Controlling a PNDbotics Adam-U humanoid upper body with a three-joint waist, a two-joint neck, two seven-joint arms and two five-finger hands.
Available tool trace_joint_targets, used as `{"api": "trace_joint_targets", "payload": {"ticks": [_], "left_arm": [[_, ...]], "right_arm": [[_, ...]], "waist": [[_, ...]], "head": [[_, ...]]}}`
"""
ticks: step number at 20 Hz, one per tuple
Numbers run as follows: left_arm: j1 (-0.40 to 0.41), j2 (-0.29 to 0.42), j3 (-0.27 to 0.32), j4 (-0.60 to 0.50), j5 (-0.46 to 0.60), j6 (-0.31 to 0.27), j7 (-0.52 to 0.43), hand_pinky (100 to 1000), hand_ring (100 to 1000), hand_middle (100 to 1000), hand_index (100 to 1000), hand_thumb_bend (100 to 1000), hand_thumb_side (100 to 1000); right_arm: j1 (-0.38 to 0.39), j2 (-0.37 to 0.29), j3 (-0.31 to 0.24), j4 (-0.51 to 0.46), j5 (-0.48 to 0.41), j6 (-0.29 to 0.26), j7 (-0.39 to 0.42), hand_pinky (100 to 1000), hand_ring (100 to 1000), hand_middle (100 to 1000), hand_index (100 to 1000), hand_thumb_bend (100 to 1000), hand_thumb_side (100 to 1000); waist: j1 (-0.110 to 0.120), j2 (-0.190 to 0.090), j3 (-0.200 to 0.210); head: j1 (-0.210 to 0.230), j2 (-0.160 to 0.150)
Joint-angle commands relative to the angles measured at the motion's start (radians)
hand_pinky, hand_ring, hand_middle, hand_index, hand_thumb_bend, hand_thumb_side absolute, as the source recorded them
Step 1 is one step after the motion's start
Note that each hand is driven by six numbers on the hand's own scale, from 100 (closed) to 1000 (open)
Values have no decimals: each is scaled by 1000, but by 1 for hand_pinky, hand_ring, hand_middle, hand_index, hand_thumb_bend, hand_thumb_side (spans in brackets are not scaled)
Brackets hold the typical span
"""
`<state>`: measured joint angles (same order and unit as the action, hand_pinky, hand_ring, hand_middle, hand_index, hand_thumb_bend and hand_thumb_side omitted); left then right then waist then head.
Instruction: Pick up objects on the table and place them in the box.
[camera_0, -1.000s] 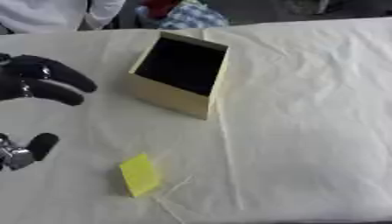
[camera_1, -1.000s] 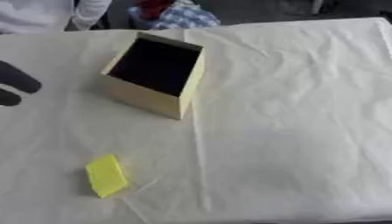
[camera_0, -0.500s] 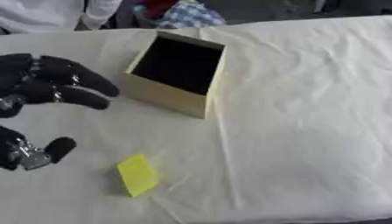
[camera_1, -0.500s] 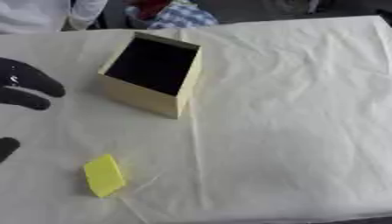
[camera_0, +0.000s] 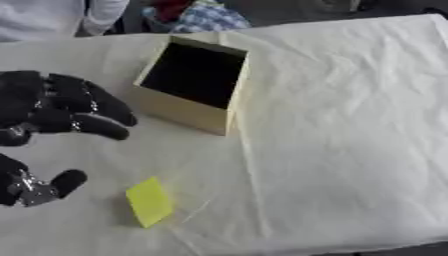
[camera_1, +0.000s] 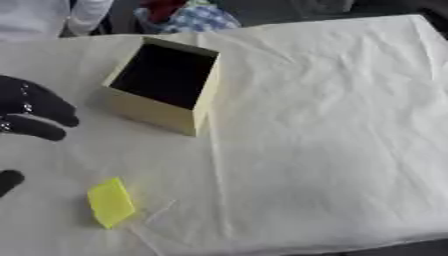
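Left eye view: left hand (camera_0: 52, 107) black, at left edge, hovering above tabletop (camera_0: 350, 125) with white wrinkled cloth. Fingers spread and lightly bent, pointing right toward the box; thumb (camera_0: 61, 181) apart, lower down, near-left. Nothing held between fingers and thumb.

Open cardboard box (camera_0: 194, 85) standing upright at far centre-left, mouth up, interior dark, contents not discernible. Just right of the left hand's fingertips, not touching.

Yellow block (camera_0: 149, 201), roughly cube-shaped, lying on the cloth at near left, tilted slightly. Sits nearer than the box and well apart from it; just right of the thumb, gap visible, no contact.

Right eye view: same layout, only fingertips and thumb tip of left hand showing at left edge. Right hand in neither view.

Right half of cloth: creases only. Far edge: clothing of persons, light sleeve at far left and plaid fabric (camera_0: 206, 17) behind the box, none touching the box or block.
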<state>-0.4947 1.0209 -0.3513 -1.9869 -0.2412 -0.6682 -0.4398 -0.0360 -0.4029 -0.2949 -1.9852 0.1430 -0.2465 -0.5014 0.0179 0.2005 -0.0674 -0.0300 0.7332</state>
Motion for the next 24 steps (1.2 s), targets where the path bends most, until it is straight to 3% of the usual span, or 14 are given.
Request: {"api": "trace_joint_targets", "payload": {"ticks": [1,4,7,9,14,19,24], "left_arm": [[-22,40,-8,-13,-22,-204,-206,862,896,845,943,100,484],[-36,41,-12,-13,-45,-230,-209,877,907,852,938,102,473],[-44,46,-18,-13,-87,-238,-196,892,918,866,939,225,391],[-47,50,-30,-13,-122,-239,-185,893,918,867,939,252,348],[-56,54,-70,-13,-185,-239,-171,907,928,886,968,290,357],[-76,58,-98,-13,-233,-239,-140,909,923,870,972,421,405],[-79,71,-135,-13,-288,-239,-28,890,916,865,969,357,365]], "right_arm": [[-9,-34,-4,-15,-5,-1,3,595,675,516,696,100,870],[-8,-34,-4,-15,-5,-1,4,595,675,516,695,100,870],[-8,-33,-4,-15,-5,-1,4,595,675,516,695,100,870],[-8,-33,-4,-15,-5,-1,4,595,675,516,695,100,870],[-9,-32,-3,-15,-6,-1,5,595,674,515,695,100,869],[-9,-31,-3,-15,-6,0,5,594,674,515,695,100,870],[-10,-31,-3,-15,-7,0,6,594,674,514,694,100,871]], "waist": [[0,-14,-1],[1,-14,-2],[1,-14,-2],[2,-14,-3],[3,-14,-7],[7,-15,-8],[13,-14,-9]], "head": [[-4,-2],[-6,0],[-10,0],[-12,0],[-15,0],[-23,4],[-29,4]]}}
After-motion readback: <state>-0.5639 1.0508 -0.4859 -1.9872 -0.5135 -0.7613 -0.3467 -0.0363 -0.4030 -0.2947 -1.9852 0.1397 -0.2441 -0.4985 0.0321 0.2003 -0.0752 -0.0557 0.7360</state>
